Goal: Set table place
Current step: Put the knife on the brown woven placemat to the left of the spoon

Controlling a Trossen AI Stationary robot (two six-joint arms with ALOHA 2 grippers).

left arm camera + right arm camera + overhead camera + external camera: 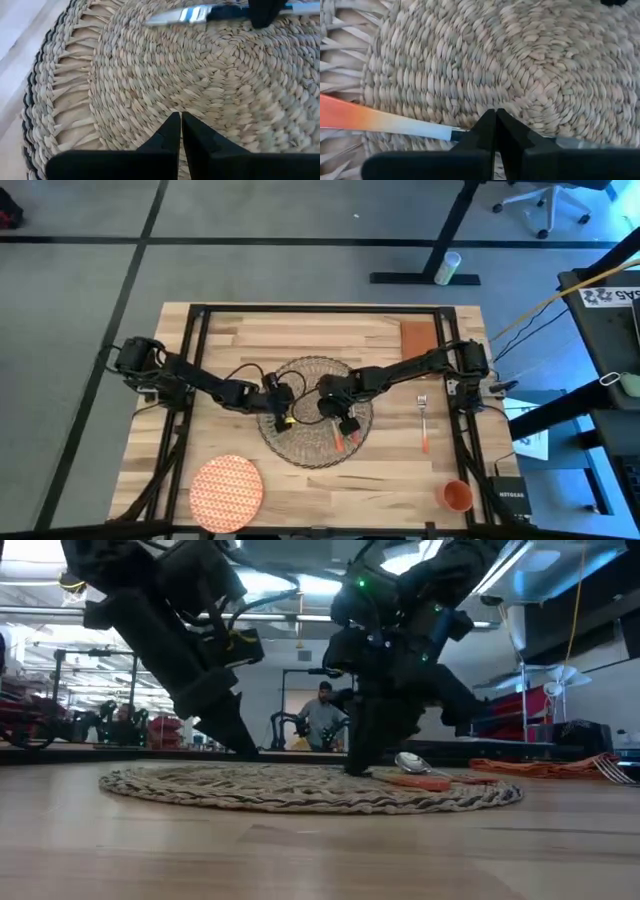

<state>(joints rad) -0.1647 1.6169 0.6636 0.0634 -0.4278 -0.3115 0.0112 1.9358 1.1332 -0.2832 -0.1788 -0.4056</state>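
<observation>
- Under the right end effector (496, 131), a knife (380, 121) is lying across the placemat (300, 442), orange handle running out sideways.
- Farther along, the left end effector (277, 404) is resting clenched and empty.
- Beyond, the plate (226, 491) is waiting on the table (250, 335).

Both arms cover the middle of the woven placemat (315, 425) from above, hiding how the cutlery under them lies. In the right wrist view, the knife (385, 122) runs beneath the right gripper (495, 117), and its closed jaws do not pinch the blade. The orange plate (226, 492) near the tabletop's front edge is wholly in view. The person (322, 718) beyond the tabletop (300, 850) is blurred.
</observation>
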